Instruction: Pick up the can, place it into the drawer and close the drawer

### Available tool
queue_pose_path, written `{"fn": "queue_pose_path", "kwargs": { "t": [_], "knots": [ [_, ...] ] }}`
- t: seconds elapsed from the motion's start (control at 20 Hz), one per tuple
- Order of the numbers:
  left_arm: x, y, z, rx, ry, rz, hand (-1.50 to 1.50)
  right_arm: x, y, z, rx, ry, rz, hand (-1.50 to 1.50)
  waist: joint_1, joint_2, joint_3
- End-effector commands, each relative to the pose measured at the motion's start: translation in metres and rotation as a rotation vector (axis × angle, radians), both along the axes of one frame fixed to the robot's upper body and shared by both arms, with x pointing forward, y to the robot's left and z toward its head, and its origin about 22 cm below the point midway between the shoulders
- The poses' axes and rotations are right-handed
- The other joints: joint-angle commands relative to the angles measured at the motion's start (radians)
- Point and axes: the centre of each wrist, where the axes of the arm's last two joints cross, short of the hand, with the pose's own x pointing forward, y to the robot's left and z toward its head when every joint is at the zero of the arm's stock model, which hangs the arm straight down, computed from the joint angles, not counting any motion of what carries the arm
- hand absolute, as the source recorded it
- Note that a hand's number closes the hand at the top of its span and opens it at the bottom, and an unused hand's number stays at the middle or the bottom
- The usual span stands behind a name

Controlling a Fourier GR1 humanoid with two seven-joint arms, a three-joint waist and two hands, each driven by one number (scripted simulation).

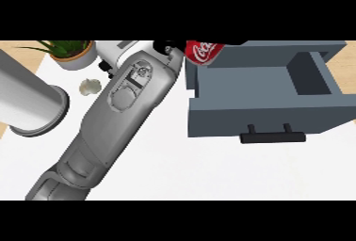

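White counter [208,169]: plant [69,51], cylinder [28,106] (leftward).

You see one forearm [118,113], silver-grey and smooth, with oval panel seams, a dark slot toward 12 o'clock, and a segmented elbow toward 7 o'clock.

One can [204,51], one drawer [264,101], one plant [69,52] — one cylinder [28,101]
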Motion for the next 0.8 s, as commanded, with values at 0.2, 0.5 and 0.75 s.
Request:
{"fn": "queue_pose_path", "kwargs": {
  "t": [0.2,0.5,0.75],
  "knots": [
    [0.016,-0.030,0.013,0.036,0.019,0.025,1.50,0.019,0.003,0.000,0.001,0.006,0.005,-1.50,-0.016,0.006,0.001],
    [0.019,-0.042,0.017,0.069,0.037,0.012,1.50,0.007,0.005,0.004,-0.001,-0.012,0.031,-1.50,-0.025,0.005,0.001],
    [0.025,-0.047,0.013,0.112,0.018,0.030,1.50,0.021,0.010,0.007,-0.017,-0.017,0.037,-1.50,-0.041,0.012,0.001]
  ]
}}
